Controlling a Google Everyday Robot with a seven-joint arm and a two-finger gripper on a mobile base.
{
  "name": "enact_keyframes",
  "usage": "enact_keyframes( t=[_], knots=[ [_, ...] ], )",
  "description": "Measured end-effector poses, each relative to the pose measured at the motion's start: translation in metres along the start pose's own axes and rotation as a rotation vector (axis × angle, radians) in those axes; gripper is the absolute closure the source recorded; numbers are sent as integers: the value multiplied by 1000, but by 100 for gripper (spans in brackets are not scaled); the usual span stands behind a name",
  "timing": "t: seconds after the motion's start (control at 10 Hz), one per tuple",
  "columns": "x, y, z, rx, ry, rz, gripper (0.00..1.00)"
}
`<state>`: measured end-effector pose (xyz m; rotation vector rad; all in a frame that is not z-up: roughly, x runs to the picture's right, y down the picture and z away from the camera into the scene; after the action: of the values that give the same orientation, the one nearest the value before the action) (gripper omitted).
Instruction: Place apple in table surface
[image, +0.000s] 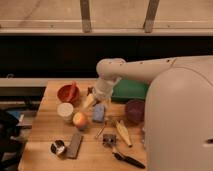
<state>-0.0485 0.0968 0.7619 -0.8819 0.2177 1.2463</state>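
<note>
The gripper (90, 101) hangs at centre frame, well above the surface (44, 136), and I can't tell how far open it is or whether it has hold of anything. Just below and left of it sits the apple (80, 119), apparently resting on the wood beside the white cup (65, 110) and near a blue object (99, 113). The gripper has yet to come down to the table. The robot's pale body (177, 125) blocks the right side, and the green bin (131, 90) is partly covered.
</note>
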Motion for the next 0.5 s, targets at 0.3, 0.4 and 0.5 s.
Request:
enact_keyframes(
  t=[0.3,0.4,0.5],
  knots=[
    [-1,38,22,-9,37,-90,20],
    [1,53,30,-15,55,-126,20],
    [4,64,37,-15,74,-155,20]
  ],
)
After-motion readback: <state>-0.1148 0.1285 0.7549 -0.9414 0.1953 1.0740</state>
